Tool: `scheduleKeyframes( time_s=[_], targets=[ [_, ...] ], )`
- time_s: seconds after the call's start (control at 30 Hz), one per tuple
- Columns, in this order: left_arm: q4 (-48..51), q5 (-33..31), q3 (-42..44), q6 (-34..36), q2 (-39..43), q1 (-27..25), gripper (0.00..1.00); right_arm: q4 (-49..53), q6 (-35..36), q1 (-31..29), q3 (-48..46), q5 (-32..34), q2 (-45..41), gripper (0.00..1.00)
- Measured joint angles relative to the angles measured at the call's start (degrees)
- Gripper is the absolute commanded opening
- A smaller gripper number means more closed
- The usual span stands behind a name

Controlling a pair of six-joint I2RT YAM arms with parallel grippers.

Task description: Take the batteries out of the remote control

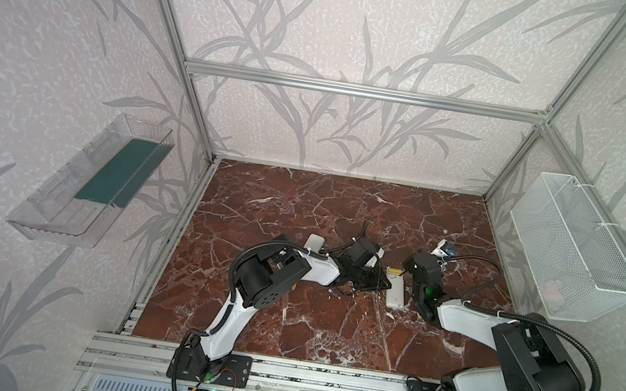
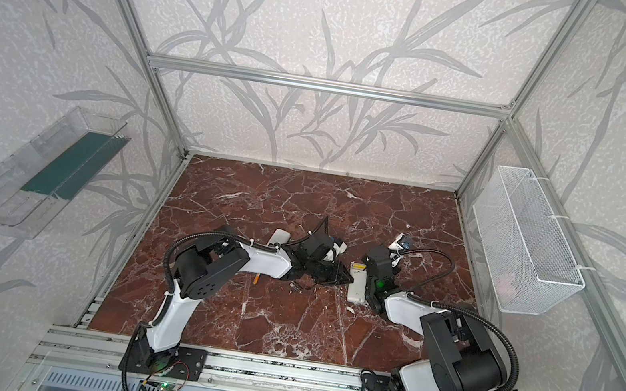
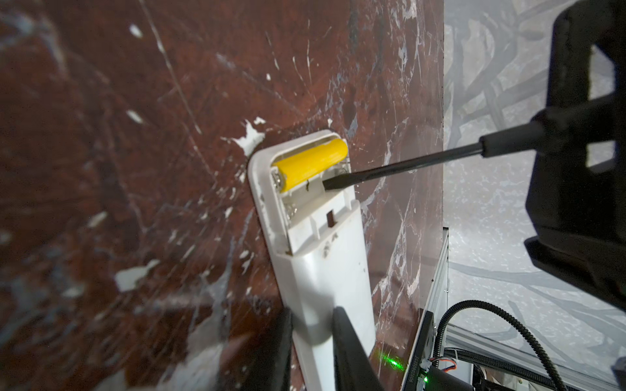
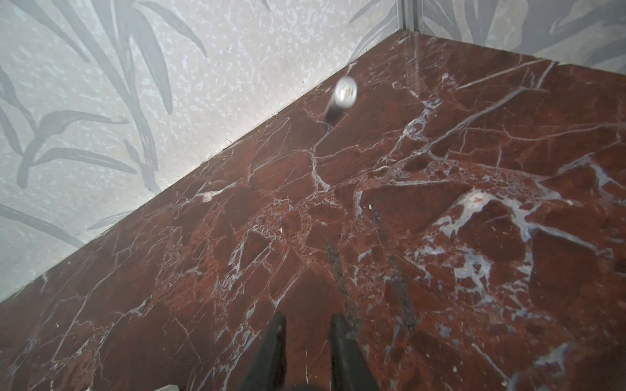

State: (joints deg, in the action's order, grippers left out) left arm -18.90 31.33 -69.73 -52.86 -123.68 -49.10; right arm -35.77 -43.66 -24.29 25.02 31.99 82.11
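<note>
A white remote control (image 3: pixel 321 257) lies on the marble with its battery bay uncovered. My left gripper (image 3: pixel 311 311) is shut on its lower body. One yellow battery (image 3: pixel 310 164) sits in the far slot and the slot beside it is empty. A black screwdriver blade (image 3: pixel 389 169) touches that empty slot, and its shaft runs into my right gripper (image 4: pixel 306 318), shut on the tool. In both top views the remote (image 1: pixel 395 295) (image 2: pixel 356 291) lies between the arms. A blurred dark cylinder (image 4: pixel 343 96) with a metal end shows ahead of the right fingers. An orange battery (image 2: pixel 256 279) lies under the left arm.
A second white remote (image 1: pixel 314 243) lies behind the left arm. A small dark piece (image 1: pixel 335 291) rests near the left gripper. A clear bin (image 1: pixel 90 180) hangs on the left wall and a white mesh basket (image 1: pixel 576 248) on the right.
</note>
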Motion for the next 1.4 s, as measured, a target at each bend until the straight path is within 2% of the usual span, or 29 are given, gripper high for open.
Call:
scheduleKeyframes(
  time_s=[0.17,0.37,0.6,0.9,1.13,1.4],
  targets=[
    [-0.09,0.39,-0.04,-0.33,-0.11,0.13,0.23,2.58,-2.21,0.02,-1.07,-0.92,-2.80,0.00],
    [-0.20,0.42,-0.04,-0.33,-0.11,0.13,0.23,7.39,-1.20,0.02,-0.59,-2.01,-5.77,0.00],
    [-0.33,0.28,-0.04,-0.09,-0.13,0.13,0.23,14.75,4.04,1.90,6.91,-5.16,-8.52,0.00],
    [0.28,0.11,-0.33,1.44,-0.04,0.15,0.24,18.08,13.07,2.93,14.71,-5.92,-8.74,0.00],
    [3.41,-1.16,-0.85,4.50,1.03,0.76,0.24,21.73,16.24,3.85,14.71,-3.78,-5.22,0.00],
    [8.59,-4.39,-0.83,8.61,4.44,2.58,0.24,24.59,18.75,4.96,16.22,-2.16,2.60,0.00]
  ],
)
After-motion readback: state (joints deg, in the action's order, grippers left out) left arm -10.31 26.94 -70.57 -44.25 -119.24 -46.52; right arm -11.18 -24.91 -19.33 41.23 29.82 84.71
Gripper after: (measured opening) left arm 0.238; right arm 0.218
